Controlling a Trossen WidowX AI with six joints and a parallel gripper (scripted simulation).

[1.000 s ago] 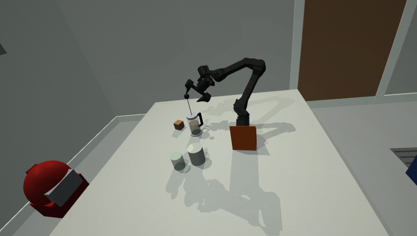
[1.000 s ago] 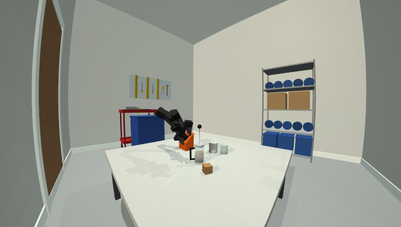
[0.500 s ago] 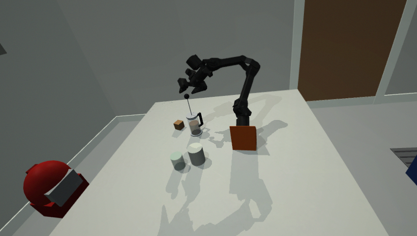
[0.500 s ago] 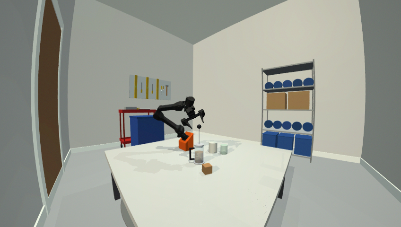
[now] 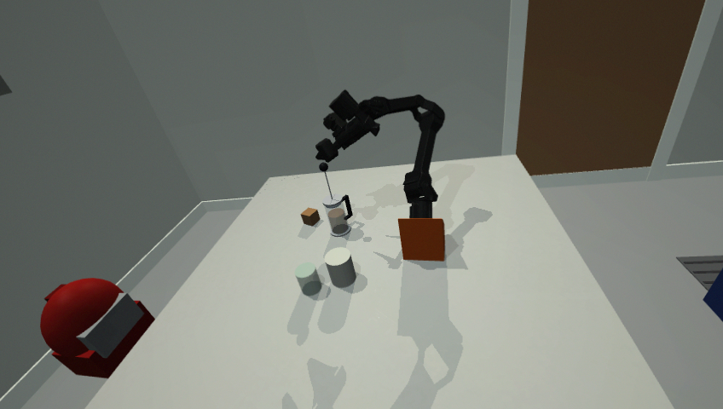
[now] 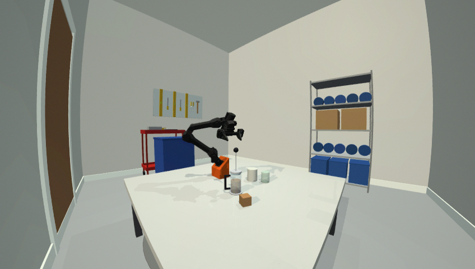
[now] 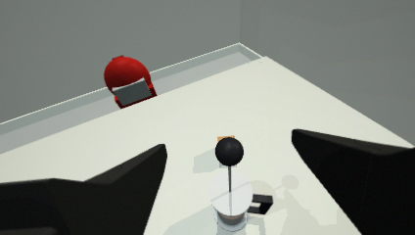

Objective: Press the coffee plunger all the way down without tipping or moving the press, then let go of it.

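The coffee press [image 5: 337, 217] [image 6: 236, 185] [image 7: 231, 198] stands upright on the table, a clear glass with brown contents low inside and a black handle [image 5: 348, 207] [image 6: 225, 182] [image 7: 261, 204]. Its plunger is up: a long thin rod [image 5: 328, 183] [image 6: 236, 161] rises from the lid, with a round black knob [image 5: 323, 166] [image 6: 236, 149] [image 7: 229, 152] on top. My gripper [image 5: 325, 155] [image 6: 234, 139] [image 7: 227, 142] is wide open and empty, tilted down just above the knob. In the wrist view the knob shows between the two fingers. No contact is visible.
A brown block [image 5: 309, 216] [image 6: 245, 200] lies close beside the press. A white cylinder [image 5: 340, 267] [image 6: 251, 174] and a pale green one [image 5: 308, 279] [image 6: 265, 176] stand on its other side. The orange arm base [image 5: 422, 239] [image 6: 220, 168] is farther off. All stand on the white table [image 5: 487, 303] [image 6: 283, 226].
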